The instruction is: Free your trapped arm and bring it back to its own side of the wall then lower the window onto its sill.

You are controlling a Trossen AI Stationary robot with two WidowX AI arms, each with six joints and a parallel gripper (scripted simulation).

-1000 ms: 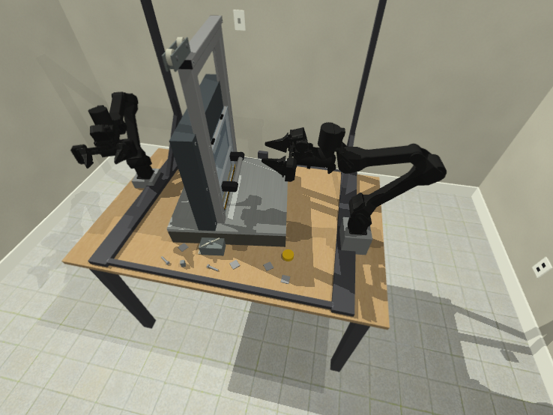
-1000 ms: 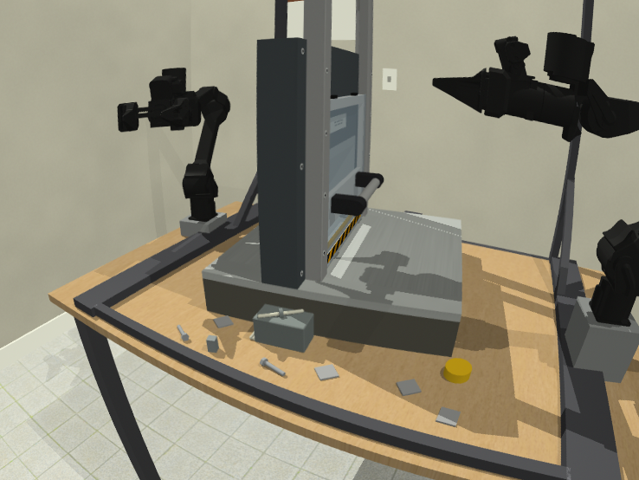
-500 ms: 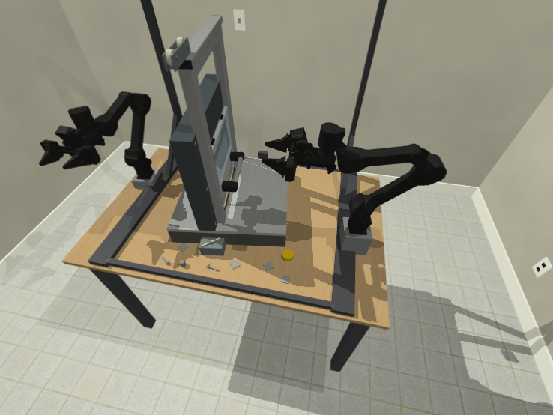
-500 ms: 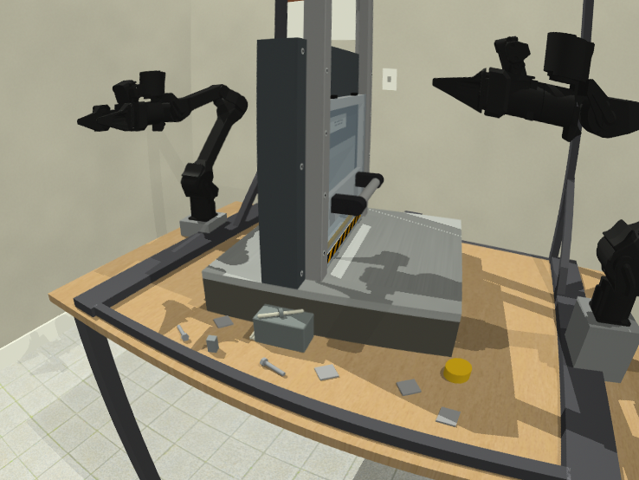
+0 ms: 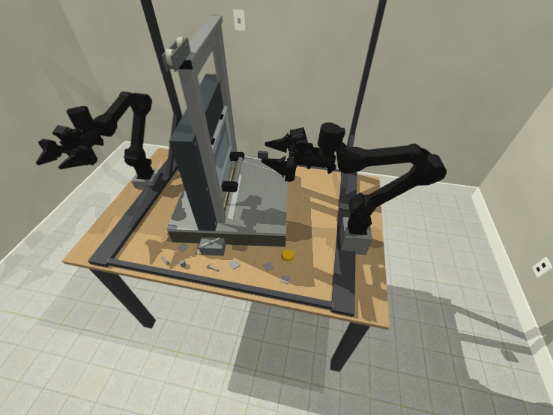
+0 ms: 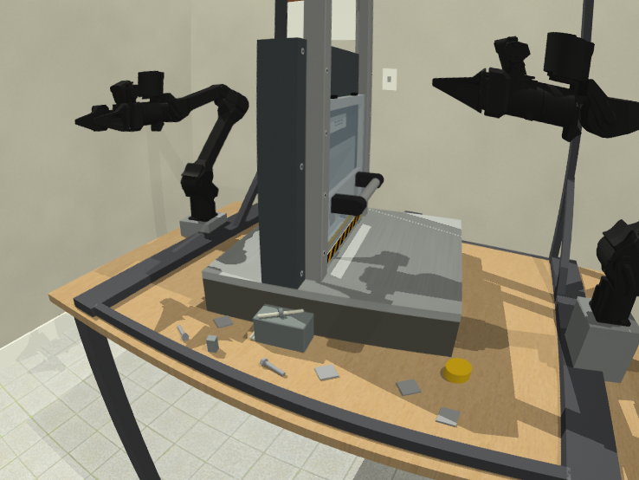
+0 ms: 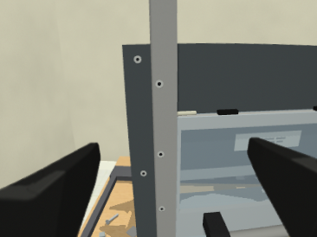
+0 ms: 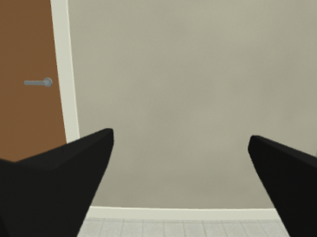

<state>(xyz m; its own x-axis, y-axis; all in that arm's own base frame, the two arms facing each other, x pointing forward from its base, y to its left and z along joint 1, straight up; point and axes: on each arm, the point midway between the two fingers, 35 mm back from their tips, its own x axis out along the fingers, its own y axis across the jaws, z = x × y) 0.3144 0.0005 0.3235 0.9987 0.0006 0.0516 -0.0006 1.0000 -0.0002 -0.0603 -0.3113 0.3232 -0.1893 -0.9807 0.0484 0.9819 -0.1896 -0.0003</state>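
Observation:
The window sash (image 5: 222, 133) sits low in its grey frame, set in the dark wall (image 5: 192, 178). Its handle bar (image 6: 358, 191) sticks out over the grey platform (image 6: 402, 258). The sash's lower edge is close to the striped sill (image 6: 343, 235); I cannot tell if they touch. My left gripper (image 5: 276, 156) is open and empty, in the air on the handle side, apart from the sash (image 7: 247, 163). My right gripper (image 5: 51, 156) (image 8: 181, 139) is open and empty. It is on the other side of the wall, out past the table edge, and faces the room wall.
A small grey box with a bolt on it (image 5: 211, 245), a yellow disc (image 5: 288, 254) and several loose bolts and plates lie at the table's front. A dark rail (image 5: 214, 281) runs round the table. Two dark poles (image 5: 363, 67) rise behind.

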